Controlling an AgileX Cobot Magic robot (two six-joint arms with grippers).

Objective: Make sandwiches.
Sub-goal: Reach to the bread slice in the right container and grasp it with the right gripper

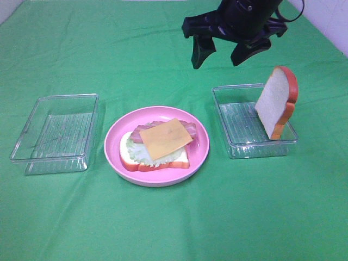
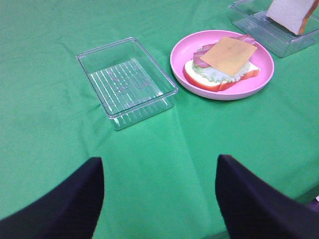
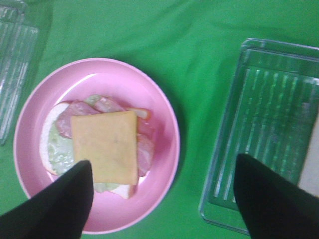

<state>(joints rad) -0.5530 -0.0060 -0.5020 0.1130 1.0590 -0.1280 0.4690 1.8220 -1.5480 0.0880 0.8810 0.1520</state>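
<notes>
An open sandwich (image 1: 163, 142) lies on the round pink plate (image 1: 157, 182): a bread slice, lettuce, meat strips and a yellow cheese square on top. It also shows in the left wrist view (image 2: 224, 62) and the right wrist view (image 3: 102, 147). A second bread slice (image 1: 274, 100) leans upright in the right clear tray (image 1: 239, 122). My right gripper (image 1: 223, 54) is open and empty, held high behind the plate and the right tray. My left gripper (image 2: 159, 199) is open and empty, well away from the plate (image 2: 219, 94), and is out of the exterior view.
An empty clear tray (image 1: 54, 130) stands left of the plate, also in the left wrist view (image 2: 127, 79). Everything sits on a green cloth. The right tray (image 3: 269, 124) lies beside the plate (image 3: 99, 79) below my right gripper (image 3: 164, 194).
</notes>
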